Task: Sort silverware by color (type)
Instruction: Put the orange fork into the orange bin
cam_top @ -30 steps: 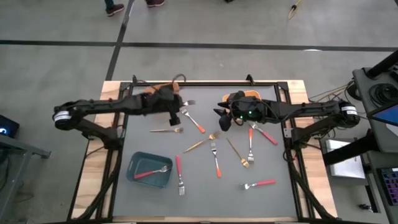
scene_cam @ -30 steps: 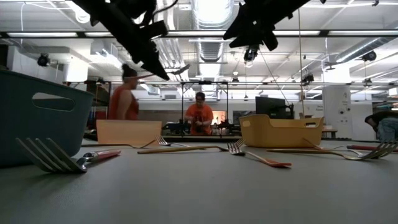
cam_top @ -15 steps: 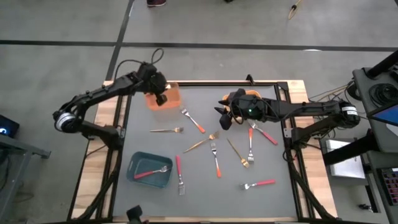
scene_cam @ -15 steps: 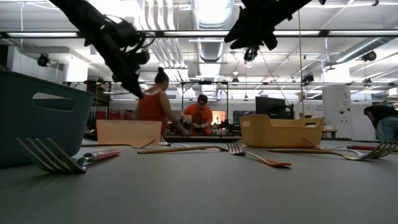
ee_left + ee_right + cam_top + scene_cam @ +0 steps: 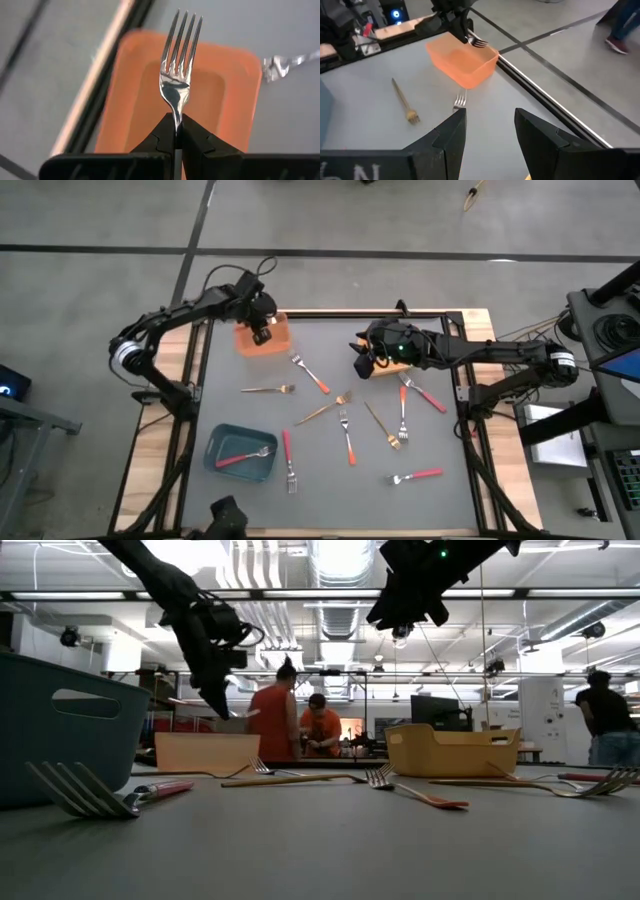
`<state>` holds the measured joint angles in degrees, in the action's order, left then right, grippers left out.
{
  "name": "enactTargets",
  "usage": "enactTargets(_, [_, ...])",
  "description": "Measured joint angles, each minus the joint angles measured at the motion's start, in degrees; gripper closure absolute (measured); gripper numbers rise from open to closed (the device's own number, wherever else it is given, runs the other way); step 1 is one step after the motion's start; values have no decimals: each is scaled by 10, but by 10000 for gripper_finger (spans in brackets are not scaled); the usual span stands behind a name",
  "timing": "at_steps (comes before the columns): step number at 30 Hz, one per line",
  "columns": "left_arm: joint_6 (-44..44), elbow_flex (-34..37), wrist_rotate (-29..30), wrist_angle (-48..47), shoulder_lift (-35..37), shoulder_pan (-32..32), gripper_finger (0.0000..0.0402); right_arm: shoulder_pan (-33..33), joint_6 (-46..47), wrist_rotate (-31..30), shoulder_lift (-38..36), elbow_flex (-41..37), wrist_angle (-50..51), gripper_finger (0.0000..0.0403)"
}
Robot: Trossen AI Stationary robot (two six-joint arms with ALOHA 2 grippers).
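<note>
Left gripper (image 5: 262, 332) now above orange bin (image 5: 280, 338), no longer over table centre; fingers clamped on fork (image 5: 178, 80). Right gripper (image 5: 363, 368) waits, fingers apart. Advice: centre fork over bin before release.

Glossy metal fork (image 5: 179, 75), smooth matt orange plastic bin (image 5: 225, 105), matt grey tabletop (image 5: 330, 470).

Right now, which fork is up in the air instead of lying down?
The silver metal fork pinched in the left gripper's fingers, held above the orange rectangular bin. Every other fork lies on the table or in a bin.
</note>
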<state>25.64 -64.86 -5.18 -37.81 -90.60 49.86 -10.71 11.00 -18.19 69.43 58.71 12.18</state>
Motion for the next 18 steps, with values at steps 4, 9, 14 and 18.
enactTargets(4, [11, -28, 0, -52, -28, 10, 402, 0, -6, 1, 0, -6, 0, 243])
enactTargets(9, [13, -46, 1, -73, -60, 29, 402, -1, -12, 0, 0, -16, 0, 243])
enactTargets(14, [10, -64, 1, -74, -91, 33, 402, -1, -14, 0, 0, -27, 0, 243])
enactTargets(18, [9, -82, -2, -73, -112, 33, 401, -1, -17, 0, 0, -39, -4, 243])
